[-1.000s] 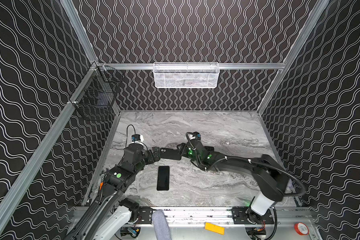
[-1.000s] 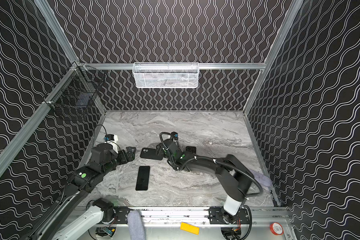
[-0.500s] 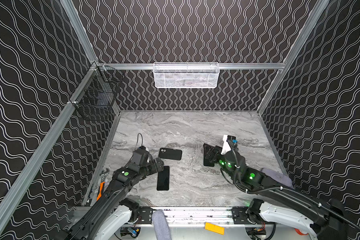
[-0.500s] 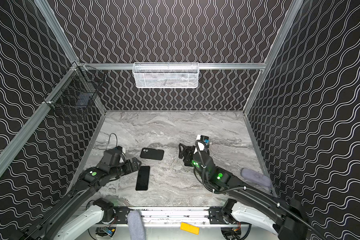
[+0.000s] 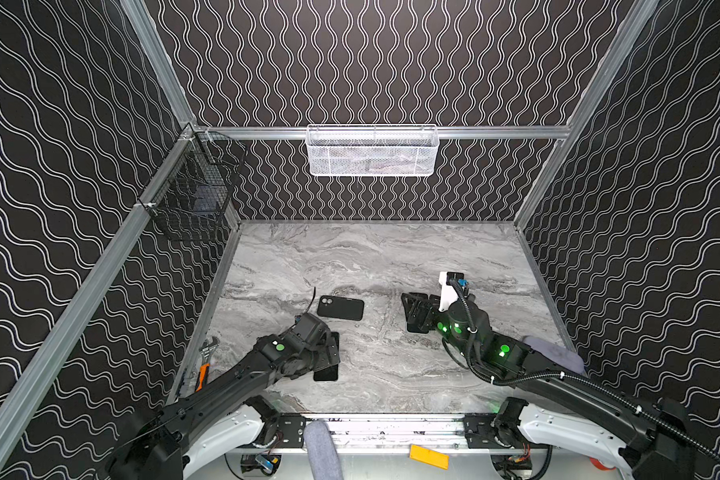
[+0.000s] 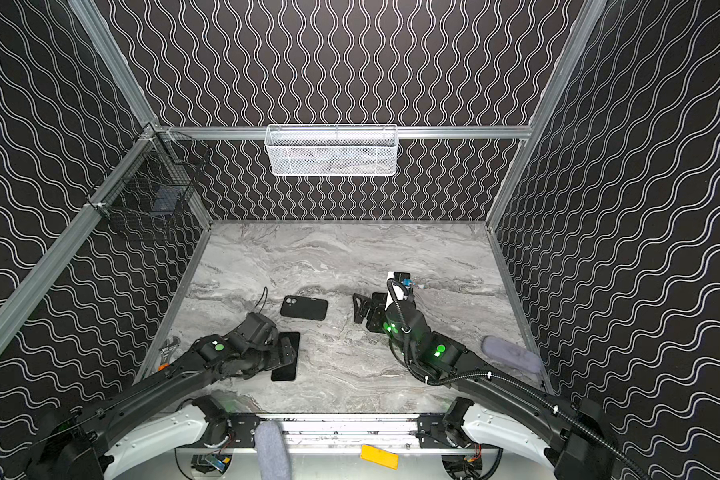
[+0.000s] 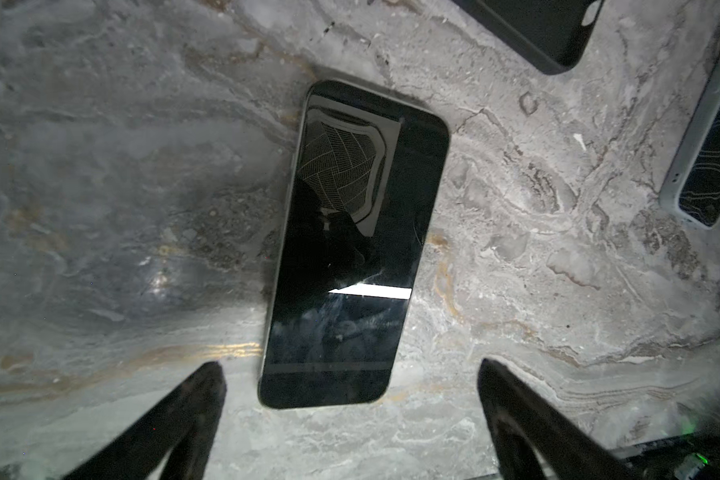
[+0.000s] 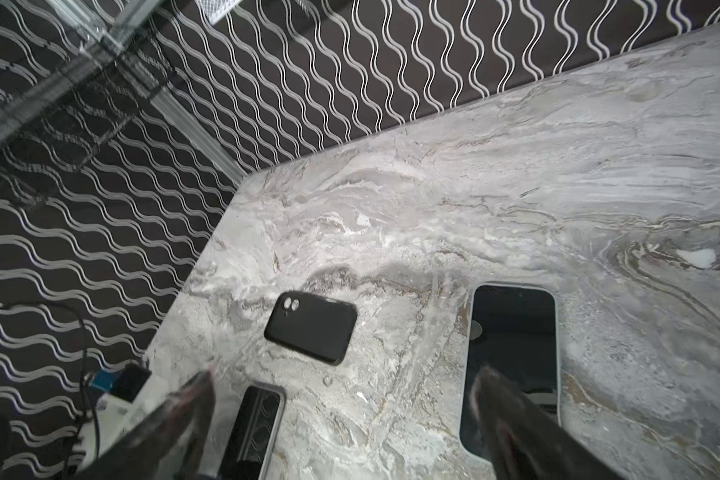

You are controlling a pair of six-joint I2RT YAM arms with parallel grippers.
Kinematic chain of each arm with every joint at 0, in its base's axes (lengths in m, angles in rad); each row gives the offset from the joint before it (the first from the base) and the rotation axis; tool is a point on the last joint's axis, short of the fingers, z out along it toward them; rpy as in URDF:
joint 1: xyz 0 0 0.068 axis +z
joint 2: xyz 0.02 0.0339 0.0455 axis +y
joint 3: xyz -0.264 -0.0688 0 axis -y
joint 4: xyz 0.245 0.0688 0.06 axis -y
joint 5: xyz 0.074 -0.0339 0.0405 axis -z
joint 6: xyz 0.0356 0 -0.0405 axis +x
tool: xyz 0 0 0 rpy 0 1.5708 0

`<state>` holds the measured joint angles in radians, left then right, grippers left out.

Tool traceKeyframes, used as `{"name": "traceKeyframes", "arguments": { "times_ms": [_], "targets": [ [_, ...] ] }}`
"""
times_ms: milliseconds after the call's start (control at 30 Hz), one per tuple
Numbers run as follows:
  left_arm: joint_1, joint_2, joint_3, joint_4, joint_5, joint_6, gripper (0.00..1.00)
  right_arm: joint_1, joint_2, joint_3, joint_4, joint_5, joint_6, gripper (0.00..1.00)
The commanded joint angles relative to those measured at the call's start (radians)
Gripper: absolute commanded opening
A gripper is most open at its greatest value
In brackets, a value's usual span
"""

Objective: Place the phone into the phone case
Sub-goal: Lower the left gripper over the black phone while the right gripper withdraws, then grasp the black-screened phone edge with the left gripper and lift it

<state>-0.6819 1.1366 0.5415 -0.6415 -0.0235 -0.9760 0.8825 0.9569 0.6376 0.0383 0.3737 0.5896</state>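
The phone (image 7: 350, 249) lies flat, dark screen up, on the marble table near the front left; it shows in both top views (image 5: 326, 371) (image 6: 285, 368). My left gripper (image 7: 348, 365) hangs open just above its near end, a finger on either side and nothing held (image 5: 329, 351) (image 6: 287, 352). The black phone case (image 5: 340, 308) (image 6: 304, 308) (image 8: 310, 328) lies back side up beyond the phone, camera cutout to the left. My right gripper (image 8: 342, 372) is open and empty to the right of the case (image 5: 418, 307) (image 6: 368, 309).
A second phone with a grey rim (image 8: 512, 345) (image 7: 711, 145) lies under my right gripper. A wrench (image 5: 208, 347) rests by the left wall. A white mesh basket (image 5: 371, 151) hangs on the back wall, and a black wire basket (image 5: 192, 195) hangs in the left corner.
My right arm has pulled back from the case to the right and its jaws have opened wider. My left gripper has moved toward the front, over the phone. The case has stayed in place.
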Motion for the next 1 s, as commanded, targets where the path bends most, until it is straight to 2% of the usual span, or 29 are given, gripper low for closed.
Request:
{"name": "traceKeyframes", "arguments": {
  "times_ms": [0,400,667,800,967],
  "targets": [
    [-0.017,0.022,-0.013,0.041,-0.039,-0.069,0.99,-0.001,-0.033,-0.042,0.046,-0.024,-0.014,0.99],
    [-0.181,0.117,-0.031,0.129,-0.047,-0.185,0.99,-0.022,-0.154,-0.094,0.009,-0.024,0.008,1.0],
    [-0.292,0.177,-0.028,0.228,-0.051,-0.277,0.99,-0.022,-0.238,-0.14,-0.002,-0.026,0.065,1.0],
    [-0.345,0.206,0.043,0.179,-0.109,-0.273,0.98,-0.023,-0.279,-0.147,-0.027,-0.027,0.081,0.99],
    [-0.358,0.136,0.089,0.008,-0.243,-0.289,0.99,-0.023,-0.335,-0.162,-0.055,-0.011,0.101,0.99]
  ]
}}
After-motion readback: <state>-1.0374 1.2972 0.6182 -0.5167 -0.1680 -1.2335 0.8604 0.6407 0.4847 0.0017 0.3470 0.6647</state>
